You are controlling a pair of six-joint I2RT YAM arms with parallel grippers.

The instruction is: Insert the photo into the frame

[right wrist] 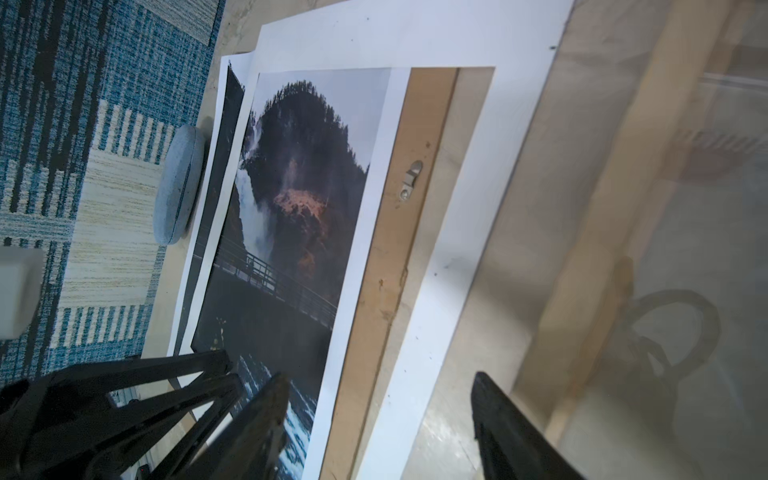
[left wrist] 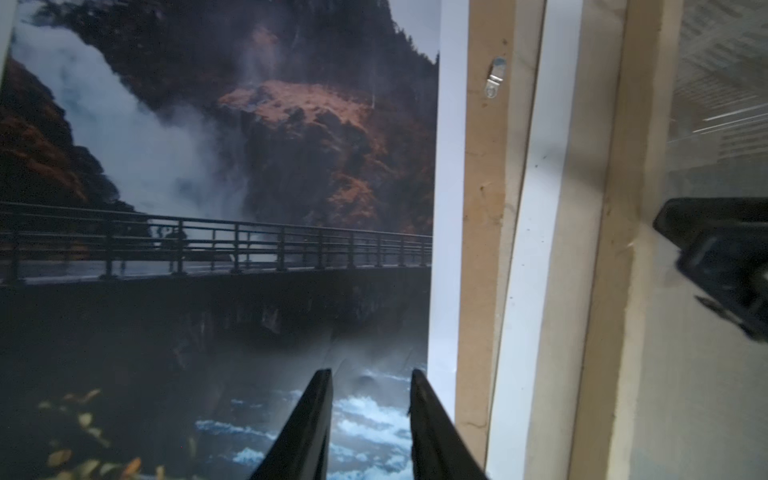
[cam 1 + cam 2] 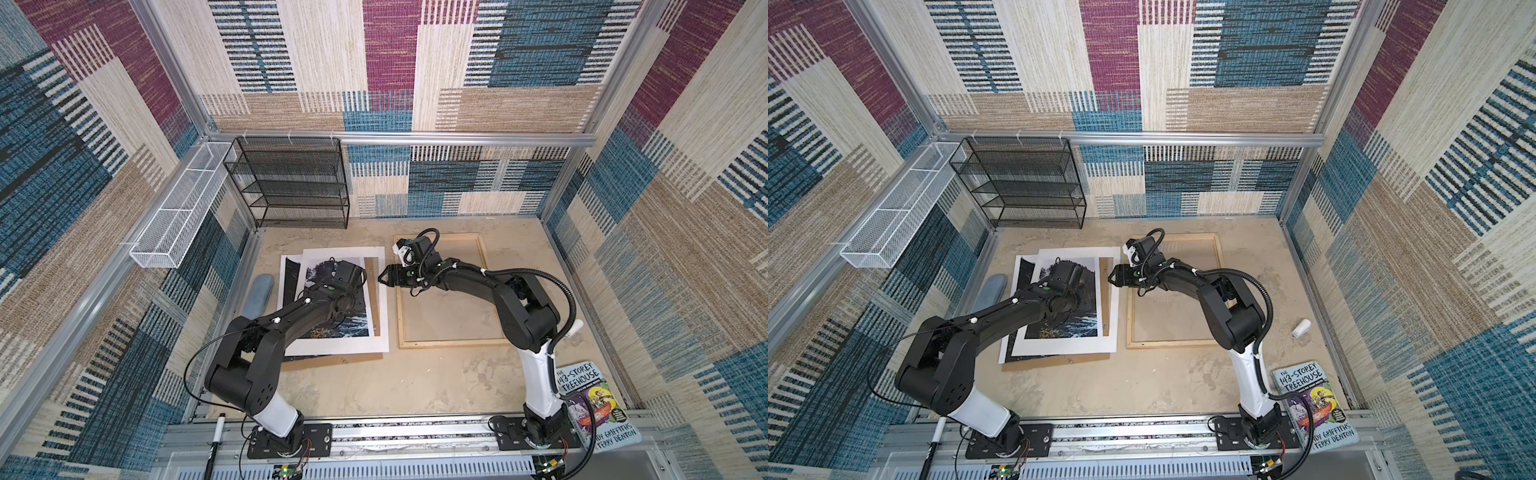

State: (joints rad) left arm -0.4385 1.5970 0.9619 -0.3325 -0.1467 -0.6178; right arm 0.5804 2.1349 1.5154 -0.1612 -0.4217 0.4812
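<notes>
Bimanual cell seen from above, with 2 wrist views. The photo (image 3: 353, 320) (image 3: 1079, 320) (image 2: 208, 166) (image 1: 299, 187) lies face up in the left half of the table (image 3: 415, 386). It rests under the white mat board (image 3: 336, 347) (image 1: 457, 208) and partly fills the mat's opening. A strip of the brown backing board (image 3: 372, 291) (image 2: 482, 208) shows through that opening, carrying 1 metal turn clip (image 2: 495, 77) (image 1: 409, 178). A 2nd dark print (image 3: 289, 282) (image 1: 226, 137) protrudes from under the stack on its left side, just beside a blue-grey oval object (image 3: 257, 295).

The frame (image 3: 453, 343) (image 3: 1167, 344) (image 1: 623, 208) lies flat in the right half of the table, close to the far edge and just beside the mat board. Bare table surface shows through it in both top views.

The left gripper (image 2: 370, 374) is over the photo's water area near its right border. Its jaws are partly apart with nothing between them; contact with the print cannot be told. The right gripper (image 3: 381, 277) (image 3: 1111, 277) (image 1: 380, 378) hangs above the mat board's right edge, jaws wide apart and empty.

A paperback book (image 3: 598, 399) lies at the near right corner.
</notes>
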